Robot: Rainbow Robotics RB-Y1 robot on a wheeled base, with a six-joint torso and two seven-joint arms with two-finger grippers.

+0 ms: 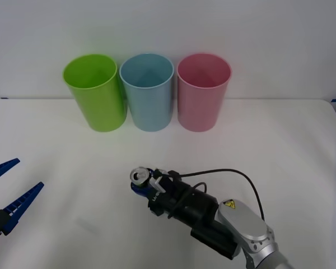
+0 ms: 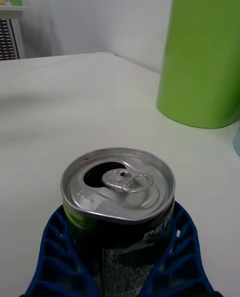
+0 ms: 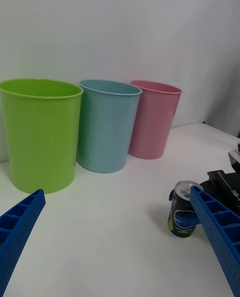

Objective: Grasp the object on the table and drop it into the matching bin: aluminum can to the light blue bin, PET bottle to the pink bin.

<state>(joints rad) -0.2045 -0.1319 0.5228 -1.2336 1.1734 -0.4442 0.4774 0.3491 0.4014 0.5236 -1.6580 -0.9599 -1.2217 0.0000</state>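
White wall backs a wide white worktop that carries everything. Three tall tapered bins stand upright in a row along its far edge, well beyond both end effectors, each touching or just beside its neighbour: one lime green bin on the robot's left, one light blue bin in the middle, one pink bin on the right.

Nearer the robot, the right arm reaches in low from the right, a black cable looping over it. Its right end effector is closed around the single aluminum can: in the right wrist view the blue ribbed fingers press against both sides of the can's dark-and-green body below the rim. The can stands upright on the worktop, pull-tab top facing up with the mouth open, well short of the bins.

Off to that end effector's left, well apart from the can, the left end effector waits with its two blue fingers spread wide, holding nothing.
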